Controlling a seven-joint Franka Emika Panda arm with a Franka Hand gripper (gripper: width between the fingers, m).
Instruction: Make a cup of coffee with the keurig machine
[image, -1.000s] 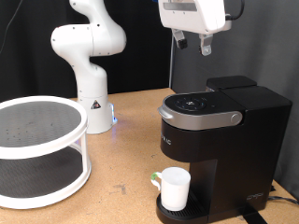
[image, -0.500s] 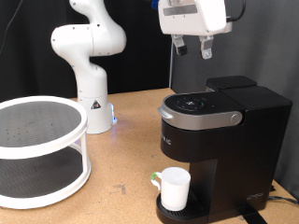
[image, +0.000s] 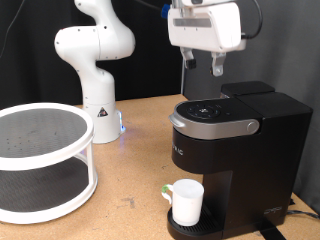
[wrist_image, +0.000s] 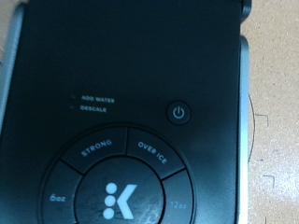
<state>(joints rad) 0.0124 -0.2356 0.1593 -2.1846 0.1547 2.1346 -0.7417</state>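
Above the keurig machine (image: 238, 150), the gripper (image: 203, 66) hangs in open air, well clear of the lid; its 2 fingers (image: 217, 68) stand apart with nothing between them. Compared with 1.0 s ago and 0.5 s ago, the hand has moved mainly down toward the lid, with little sideways shift, and still sits over the round button panel (image: 210, 111). Height above the lid is smaller than before; no contact yet.

Wrist view agrees: it looks straight down on the top panel, with the power button (wrist_image: 180, 114), the STRONG (wrist_image: 96, 146) and OVER ICE (wrist_image: 152, 146) segments and the centre K brew button (wrist_image: 120, 200) all in frame. No fingertips show in that view.

Lid handle (image: 212, 128) is down, machine closed. The cup (image: 186, 202) stands upright on the drip tray (image: 196, 229) under the spout, near the bench's front edge, untouched. Judgement: cup placement done, lid shut, and the downward move brings the hand closer to the buttons.

Elsewhere: white 2-tier round rack (image: 42, 160) at the bench's left edge, and a second white arm base (image: 100, 118) toward the rear edge.
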